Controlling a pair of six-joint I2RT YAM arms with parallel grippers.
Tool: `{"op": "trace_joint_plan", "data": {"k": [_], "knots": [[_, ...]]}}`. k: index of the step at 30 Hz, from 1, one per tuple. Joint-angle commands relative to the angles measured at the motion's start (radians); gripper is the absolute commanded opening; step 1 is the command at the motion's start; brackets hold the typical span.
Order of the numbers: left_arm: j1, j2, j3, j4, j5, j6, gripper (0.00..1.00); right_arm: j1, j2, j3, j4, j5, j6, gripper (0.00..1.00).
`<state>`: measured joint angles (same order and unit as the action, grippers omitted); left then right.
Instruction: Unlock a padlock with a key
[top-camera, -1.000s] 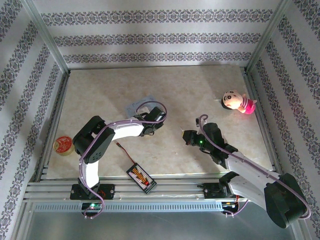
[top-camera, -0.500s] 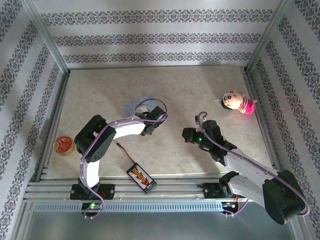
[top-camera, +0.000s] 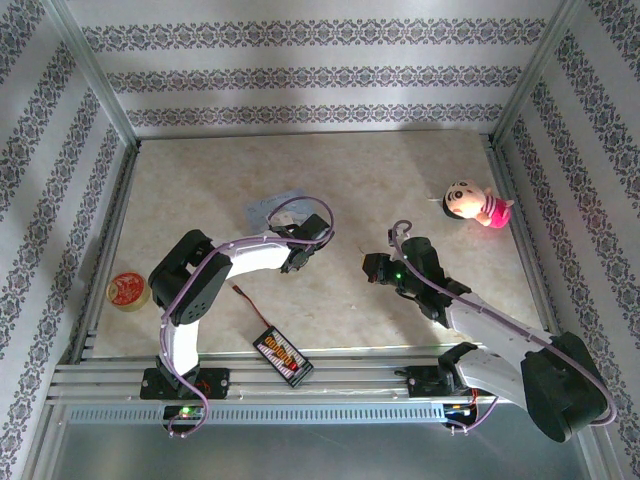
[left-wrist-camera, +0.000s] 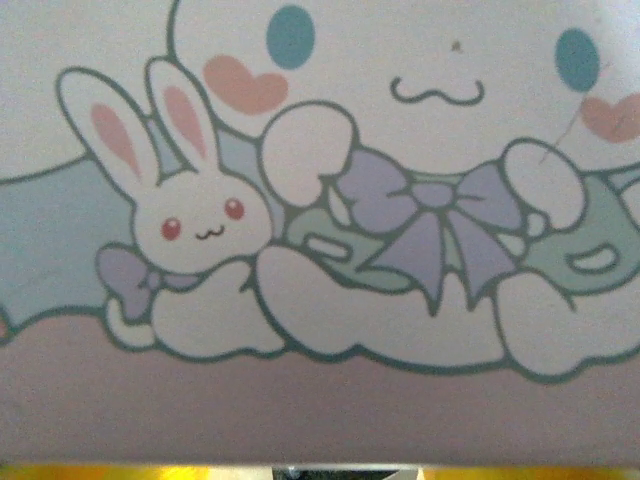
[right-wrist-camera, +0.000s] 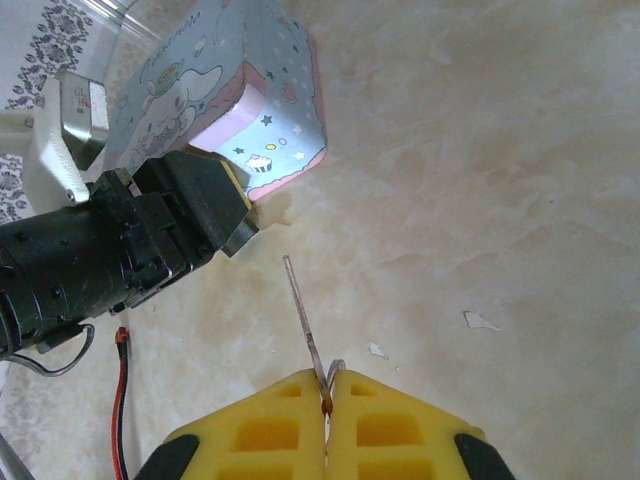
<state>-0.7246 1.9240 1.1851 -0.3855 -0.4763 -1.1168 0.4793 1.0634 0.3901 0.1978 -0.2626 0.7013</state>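
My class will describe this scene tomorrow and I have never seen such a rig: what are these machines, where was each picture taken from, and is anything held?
These are two robot arms bolted to the near edge of a table, each ending in a two-fingered pincer. The wide picture looks down from above and behind them; the other two come from cameras on the wrists. On the table lie a light-blue cartoon tin, a small doll, a round red item and a black board with wires. The left pincer is right at the tin, so its camera sees the cartoon up close; whether it grips, I cannot tell. The yellow right pincer is shut on a thin metal key.
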Motion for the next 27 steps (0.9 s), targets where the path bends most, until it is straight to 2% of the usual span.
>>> {"op": "trace_joint_plan", "data": {"k": [1,8,18,27], "knots": [[0.005,-0.039,-0.011,-0.032,-0.031,0.028,0.53,-0.011,0.009,0.032,0.023,-0.013,-0.017,0.0],[0.005,-0.017,0.007,0.006,-0.017,0.053,0.42,-0.011,0.036,0.05,0.025,-0.018,-0.024,0.0],[0.005,0.007,0.026,0.02,-0.022,0.074,0.47,-0.011,0.04,0.052,0.029,-0.02,-0.023,0.0],[0.005,0.01,0.023,0.025,-0.013,0.078,0.33,-0.012,0.03,0.048,0.029,-0.018,-0.023,0.0]]}}
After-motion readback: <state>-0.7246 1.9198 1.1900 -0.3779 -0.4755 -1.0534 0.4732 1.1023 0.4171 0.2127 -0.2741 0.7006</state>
